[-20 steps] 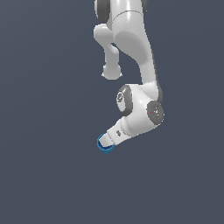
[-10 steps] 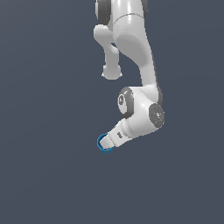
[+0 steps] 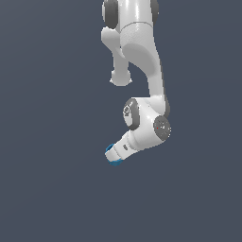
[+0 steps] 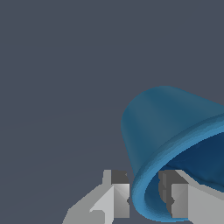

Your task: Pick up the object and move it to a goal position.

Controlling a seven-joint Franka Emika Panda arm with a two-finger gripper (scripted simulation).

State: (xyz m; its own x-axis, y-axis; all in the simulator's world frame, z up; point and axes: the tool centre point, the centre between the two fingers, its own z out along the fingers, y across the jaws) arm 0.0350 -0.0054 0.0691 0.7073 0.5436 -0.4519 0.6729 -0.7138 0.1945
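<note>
- A white robot arm (image 3: 142, 61) reaches down from the upper edge of the exterior view, against a plain dark grey-blue background (image 3: 52, 118) that fills the whole picture.
- The arm bends at a rounded wrist joint with a dark grey cap, then angles down toward the exterior view's left.
- At the end of the arm is the white gripper (image 3: 112, 156), seen small and from behind in this view.
- A sliver of the blue cup (image 3: 114, 162) shows at the gripper's tip, mostly hidden by the white gripper body.
- The wrist view shows the cup (image 4: 170, 135) close up and large. It is tilted on its side, with the narrower closed base pointing away from the camera and the open round rim facing the camera.
- The cup's outside is a deep blue; its rim is a lighter blue ring, and the inside looks darker.
- Two grey and white fingers (image 4: 120, 192) sit at the near edge of the wrist view. One is outside the cup's wall and the other is inside the rim.
- The gripper (image 4: 146, 194) is still open around the cup's edge, with the thin wall at the rim between the two fingers.
- No table or other surface can be told apart from the background in either view.
</note>
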